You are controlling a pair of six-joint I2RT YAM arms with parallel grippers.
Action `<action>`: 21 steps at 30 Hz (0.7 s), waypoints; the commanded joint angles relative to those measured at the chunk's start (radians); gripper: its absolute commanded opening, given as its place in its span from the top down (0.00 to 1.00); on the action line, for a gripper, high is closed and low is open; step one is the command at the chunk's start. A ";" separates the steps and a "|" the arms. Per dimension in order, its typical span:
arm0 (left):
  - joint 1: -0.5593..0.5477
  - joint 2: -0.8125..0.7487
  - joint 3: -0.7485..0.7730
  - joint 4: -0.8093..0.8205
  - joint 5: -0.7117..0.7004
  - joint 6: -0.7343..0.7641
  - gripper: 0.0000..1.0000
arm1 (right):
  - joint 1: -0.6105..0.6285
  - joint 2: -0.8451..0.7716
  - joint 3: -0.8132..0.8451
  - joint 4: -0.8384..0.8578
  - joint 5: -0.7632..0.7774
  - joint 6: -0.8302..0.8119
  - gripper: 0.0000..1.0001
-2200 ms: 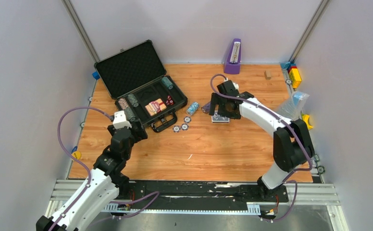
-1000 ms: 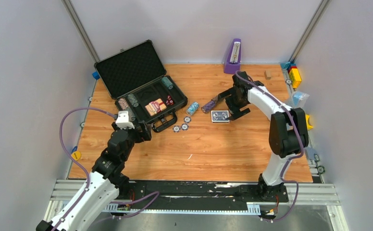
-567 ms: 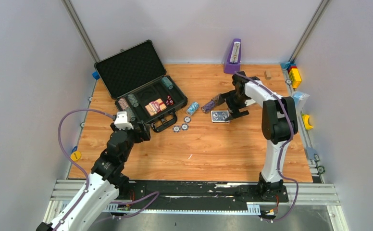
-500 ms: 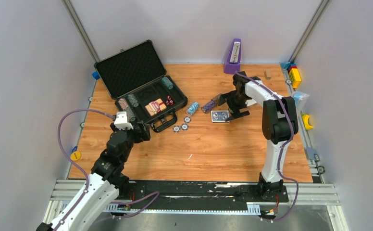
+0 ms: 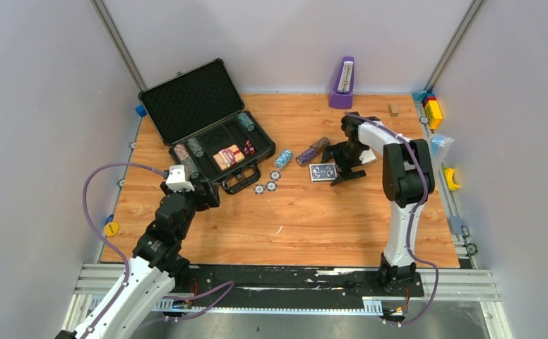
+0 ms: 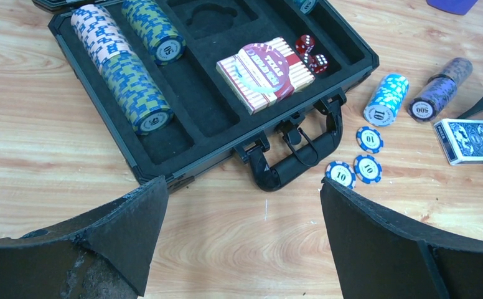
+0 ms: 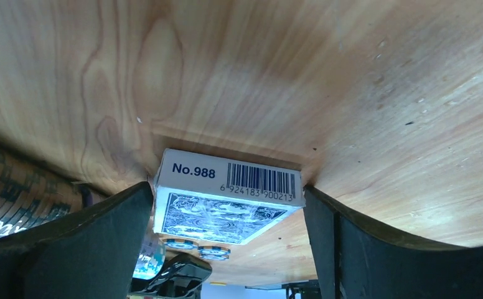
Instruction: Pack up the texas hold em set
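On the table [image 5: 292, 219], right of the open briefcase [image 5: 186, 106], the blue card deck [image 7: 226, 205] lies flat between the right tool [image 5: 342, 164], whose jaws stand apart. Light, stiff and slick-boxed, it probably suits a pinch across its long edges. The left tool [image 6: 242, 193] hangs apart too.

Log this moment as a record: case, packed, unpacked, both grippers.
case: open, lid up
packed: chip rolls, red card deck, red dice
unpacked: light blue chip roll, purple chip roll, three loose chips, blue card deck
left gripper: open, empty, by the case
right gripper: open, fingers either side of the blue card deck
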 commanded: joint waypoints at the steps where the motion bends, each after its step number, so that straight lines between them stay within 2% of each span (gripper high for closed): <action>1: 0.005 -0.013 0.001 0.000 -0.015 -0.010 0.00 | 0.008 0.000 -0.041 -0.041 0.017 0.210 0.12; 4: 0.005 -0.019 0.000 -0.002 -0.016 -0.010 0.00 | 0.008 -0.036 -0.061 -0.032 0.041 0.204 0.33; 9: 0.005 -0.021 -0.001 0.002 0.000 -0.004 0.00 | 0.014 -0.184 -0.133 -0.015 0.106 0.147 0.49; 11: 0.005 -0.016 -0.001 0.012 0.024 0.002 0.00 | 0.022 -0.250 -0.172 0.025 0.104 0.078 0.62; 16: 0.005 -0.006 0.001 0.039 0.093 0.028 0.00 | 0.030 -0.404 -0.241 0.122 0.084 -0.179 0.64; 18: 0.005 -0.005 -0.006 0.067 0.141 0.039 0.00 | 0.040 -0.478 -0.283 0.229 0.034 -0.338 0.66; 21: 0.005 0.017 -0.017 0.122 0.227 0.044 0.01 | 0.045 -0.585 -0.364 0.353 -0.040 -0.481 0.72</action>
